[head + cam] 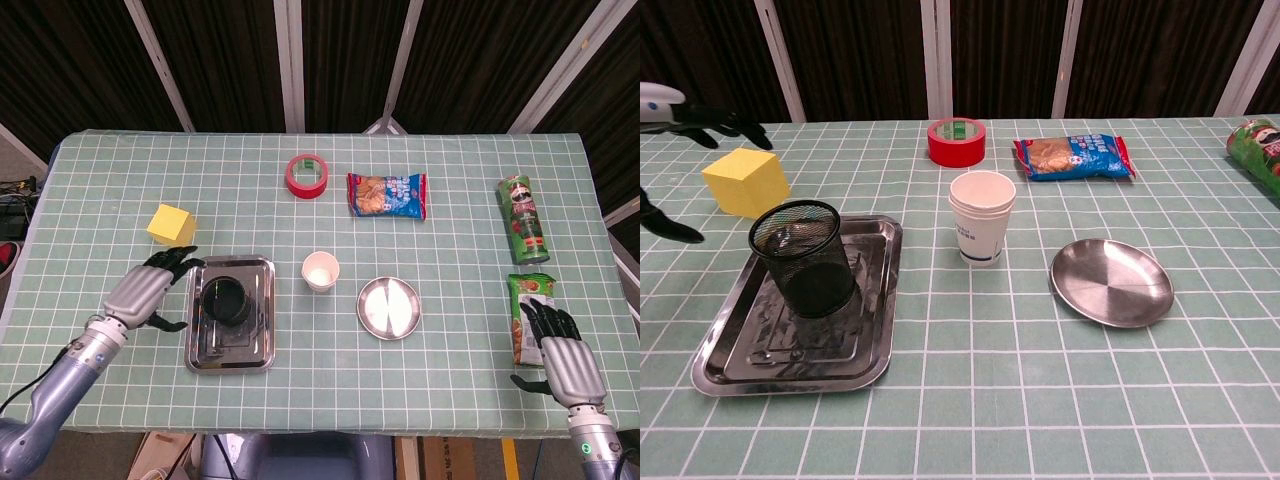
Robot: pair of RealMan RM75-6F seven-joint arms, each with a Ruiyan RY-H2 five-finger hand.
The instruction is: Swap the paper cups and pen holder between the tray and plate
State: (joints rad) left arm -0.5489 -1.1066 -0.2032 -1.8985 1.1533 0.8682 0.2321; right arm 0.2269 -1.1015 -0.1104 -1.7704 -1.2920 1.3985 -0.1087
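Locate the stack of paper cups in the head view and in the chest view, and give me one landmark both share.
Head view: the paper cups stand near the centre, on the table between the tray and the plate.
Chest view: the paper cups stand just left of centre, up and left of the plate.
Shared landmark: the red tape roll, straight beyond the cups.

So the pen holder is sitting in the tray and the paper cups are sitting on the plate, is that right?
Not quite. The pen holder does sit in the tray, but the paper cups stand on the tablecloth beside the plate, not on it. The chest view shows the plate bare.
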